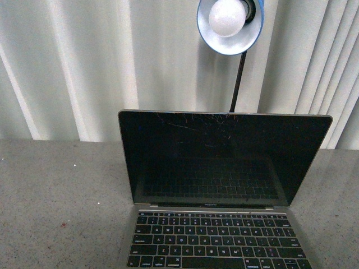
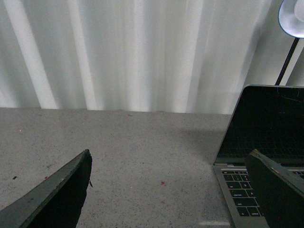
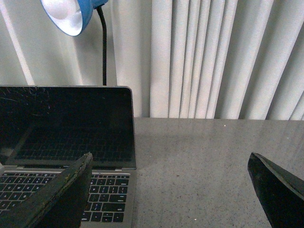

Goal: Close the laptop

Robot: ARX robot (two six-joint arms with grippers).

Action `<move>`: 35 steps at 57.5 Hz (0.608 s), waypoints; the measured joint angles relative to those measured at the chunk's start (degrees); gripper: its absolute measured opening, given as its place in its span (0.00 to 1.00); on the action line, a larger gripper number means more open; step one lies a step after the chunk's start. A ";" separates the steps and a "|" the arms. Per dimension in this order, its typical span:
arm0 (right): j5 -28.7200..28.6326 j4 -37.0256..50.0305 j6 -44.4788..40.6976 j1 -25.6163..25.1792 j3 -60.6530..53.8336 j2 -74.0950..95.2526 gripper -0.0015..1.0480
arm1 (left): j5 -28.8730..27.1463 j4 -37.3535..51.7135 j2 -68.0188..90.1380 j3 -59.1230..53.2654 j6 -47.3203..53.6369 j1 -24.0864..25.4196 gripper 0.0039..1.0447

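Your left gripper (image 2: 171,153) hangs low over the table (image 2: 142,156), to the left of the laptop (image 2: 266,123), and faces the curtain (image 2: 142,52). Its two dark fingers (image 2: 57,194) are spread wide with only bare tabletop between them. One fingertip overlaps the corner of the keyboard in that view, and you cannot tell whether it touches.

The laptop stands open in the middle of the table, straight ahead of you. Its lid is raised, its black screen is scratched near the top edge, and its keys are toward you. Behind it, a blue lamp (image 1: 230,25) on a black stalk turns its bulb forward.

Your right gripper (image 3: 171,154) hangs low on the laptop's right side. Its fingers (image 3: 57,194) are also wide apart and hold nothing.

The front view shows neither arm, so only the wrist views place the grippers for you. The front view alone gives you the whole width of the screen. Each wrist view catches just the side of the screen nearest its arm.
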 joint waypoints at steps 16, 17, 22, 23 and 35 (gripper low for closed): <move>0.00 0.00 0.00 0.00 0.00 0.00 0.93 | 0.00 0.00 0.00 0.00 0.00 0.00 0.94; 0.00 0.00 0.00 0.00 0.00 0.00 0.93 | 0.00 0.00 0.00 0.00 0.00 0.00 0.94; 0.00 0.00 0.00 0.00 0.00 0.00 0.93 | 0.00 0.00 0.00 0.00 0.00 0.00 0.94; 0.00 0.00 0.00 0.00 0.00 0.00 0.93 | 0.00 0.00 0.00 0.00 0.00 0.00 0.94; 0.00 0.00 0.00 0.00 0.00 0.00 0.93 | 0.00 0.00 0.00 0.00 0.00 0.00 0.94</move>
